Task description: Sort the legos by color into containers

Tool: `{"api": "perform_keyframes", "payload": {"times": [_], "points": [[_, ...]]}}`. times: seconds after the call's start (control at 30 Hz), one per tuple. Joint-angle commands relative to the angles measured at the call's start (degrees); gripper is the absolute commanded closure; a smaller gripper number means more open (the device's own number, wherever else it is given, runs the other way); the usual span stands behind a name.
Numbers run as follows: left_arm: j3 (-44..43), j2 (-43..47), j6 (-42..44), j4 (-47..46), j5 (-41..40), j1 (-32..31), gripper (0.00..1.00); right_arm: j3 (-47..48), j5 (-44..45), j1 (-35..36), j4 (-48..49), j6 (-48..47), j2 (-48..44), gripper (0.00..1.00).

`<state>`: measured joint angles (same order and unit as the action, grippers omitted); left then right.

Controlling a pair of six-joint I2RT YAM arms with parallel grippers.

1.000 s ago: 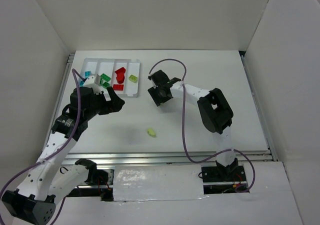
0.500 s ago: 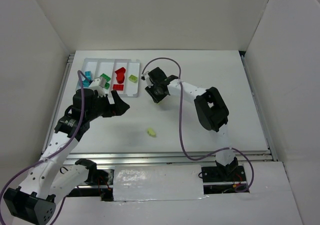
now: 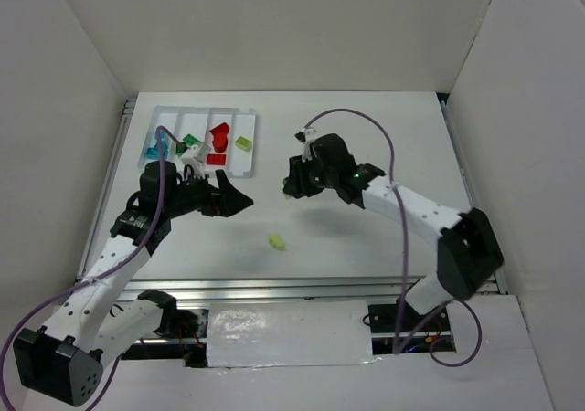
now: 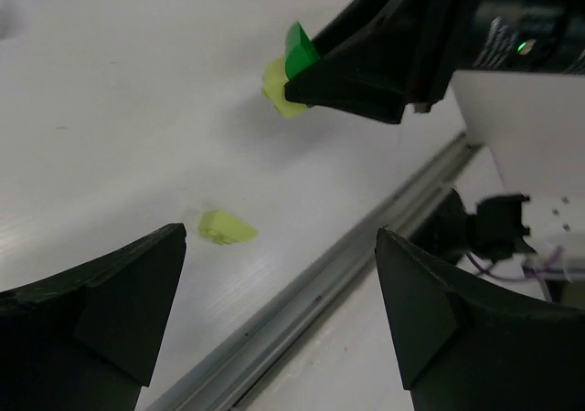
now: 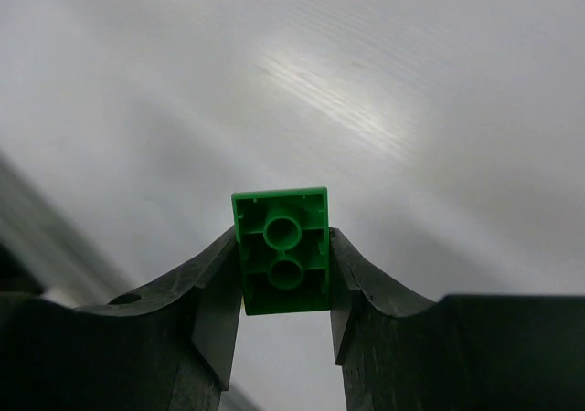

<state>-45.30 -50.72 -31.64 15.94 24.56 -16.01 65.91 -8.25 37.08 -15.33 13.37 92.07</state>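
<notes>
Currently the right gripper (image 3: 292, 188) is clamped on a green lego brick (image 5: 281, 251). Its fingers press the two long side walls, so the hollow underside faces the wrist camera. This grip holds the brick square and clear of the table (image 3: 384, 128) for carrying. In the left wrist view a yellow-green piece (image 4: 279, 89) sits directly against the held brick; whether it is attached cannot be determined. The load hangs to the right of the white tray (image 3: 206, 110), well apart from it. The likely destination is the second compartment from the left, which holds the green bricks (image 3: 190, 142). The left gripper (image 3: 236, 197) stands wide and empty above the table, probably positioned to take the green brick from the right gripper.
</notes>
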Motion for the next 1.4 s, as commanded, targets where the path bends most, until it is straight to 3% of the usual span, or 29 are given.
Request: {"api": "perform_keyframes", "payload": {"times": [0.0,0.03,0.13,0.27,0.5,0.63,0.83,0.93,1.07,1.13,1.3,1.37], "points": [[2.22,-1.40,-1.83,-13.02,21.88,-0.77,0.03,-4.99,-13.96,-0.08,12.95,11.93,-10.84,1.00],[2.75,-1.23,-2.81,-18.00,24.20,-0.86,0.03,-7.26,-18.42,0.10,15.13,15.34,-13.91,1.00],[4.25,0.44,-4.92,-21.65,27.73,-1.83,0.03,-12.44,-26.86,-0.08,23.72,21.58,-19.54,1.00],[5.65,3.43,-7.20,-25.77,28.97,-2.53,0.02,-19.49,-31.90,0.19,37.80,29.16,-25.97,1.00],[10.05,3.87,-16.43,-41.15,32.40,-4.64,0.07,-22.93,-34.12,3.60,47.76,35.85,-28.70,1.00],[9.44,2.82,-15.30,-40.12,30.99,-7.28,0.12,-23.28,-32.97,6.24,50.57,36.38,-28.62,1.00],[8.74,1.94,-14.94,-40.38,28.79,-10.09,0.31,-20.56,-32.09,8.53,49.96,35.15,-26.16,1.00],[8.12,1.85,-14.25,-39.07,28.09,-10.18,0.49,-20.21,-31.48,9.15,49.96,34.71,-25.28,1.00],[7.15,2.29,-12.49,-35.99,26.34,-10.18,0.87,-20.64,-30.95,9.24,49.61,34.10,-25.36,1.00],[6.98,2.38,-11.96,-35.11,25.46,-10.18,1.00,-20.82,-30.60,9.24,48.74,33.05,-25.97,1.00],[7.59,3.08,-11.16,-34.66,23.96,-10.09,1.00,-24.06,-30.50,7.14,47.31,29.53,-29.92,1.00],[8.12,3.08,-12.13,-35.98,25.01,-9.65,1.00,-27.39,-31.91,3.10,49.16,31.10,-32.20,1.00]]}}
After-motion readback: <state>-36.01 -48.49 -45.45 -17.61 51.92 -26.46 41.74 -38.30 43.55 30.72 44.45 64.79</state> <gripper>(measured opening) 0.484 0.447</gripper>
